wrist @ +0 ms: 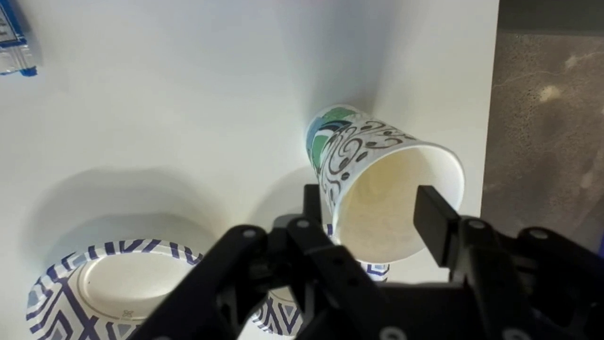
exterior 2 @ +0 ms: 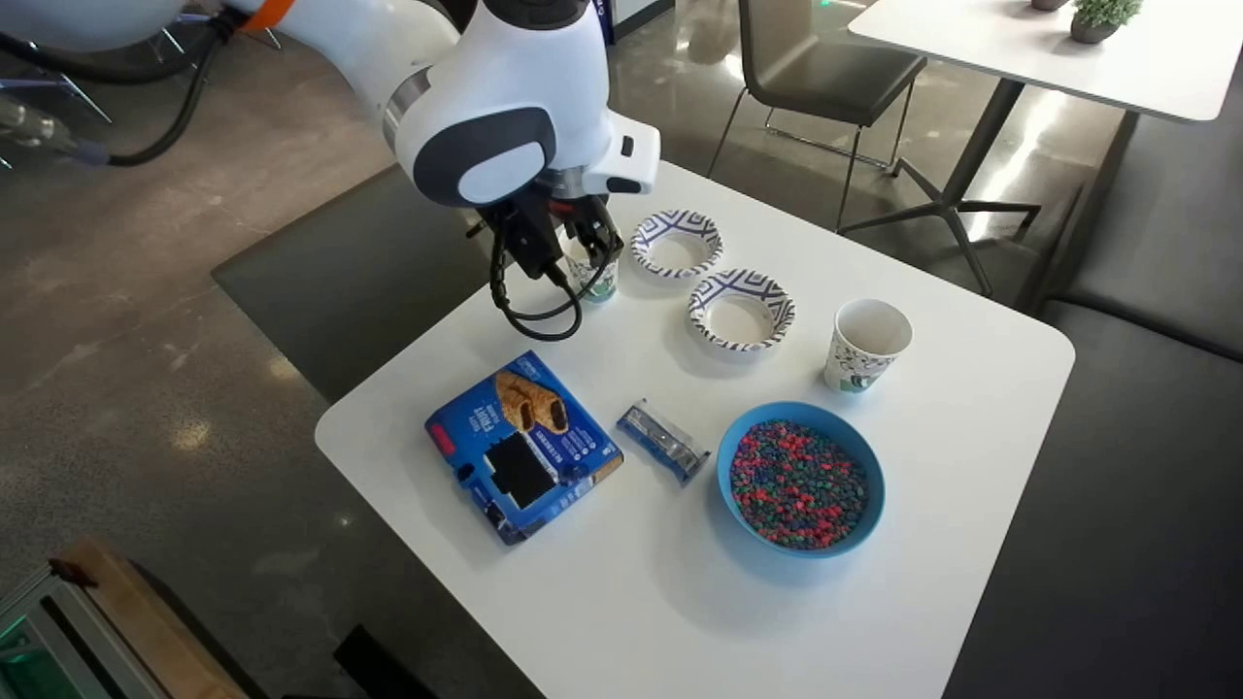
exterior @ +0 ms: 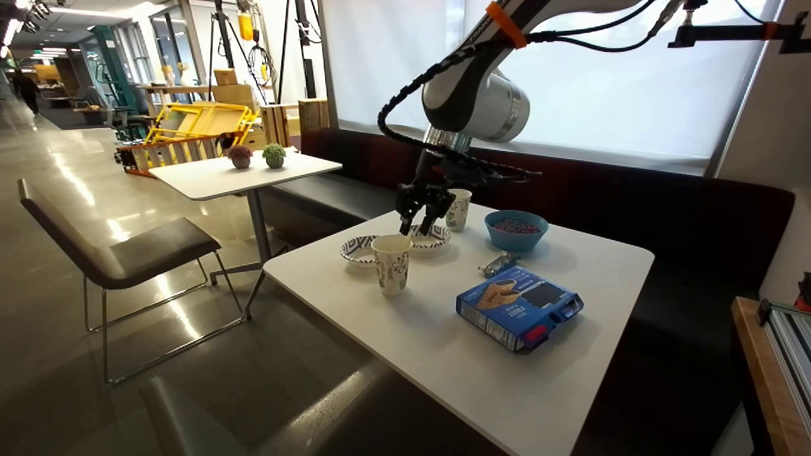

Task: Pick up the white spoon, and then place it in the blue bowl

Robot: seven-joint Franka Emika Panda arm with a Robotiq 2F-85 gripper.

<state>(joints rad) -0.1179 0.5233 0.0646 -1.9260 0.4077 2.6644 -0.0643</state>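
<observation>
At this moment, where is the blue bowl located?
In an exterior view, the blue bowl stands on the white table, right of the farther paper cup and just beyond the wrapped bar.

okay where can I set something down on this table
In an exterior view, the widest bare stretch of table lies below the blue box and blue bowl. A smaller patch sits between the box, the wrapped bar and the patterned dishes. It's crowded where the open gripper hangs near a paper cup and those dishes.

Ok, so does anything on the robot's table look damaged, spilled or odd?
The blue box does: a black, jagged-edged patch interrupts its printed face. I can't tell whether that's tape or a hole. I see no spills.
</observation>
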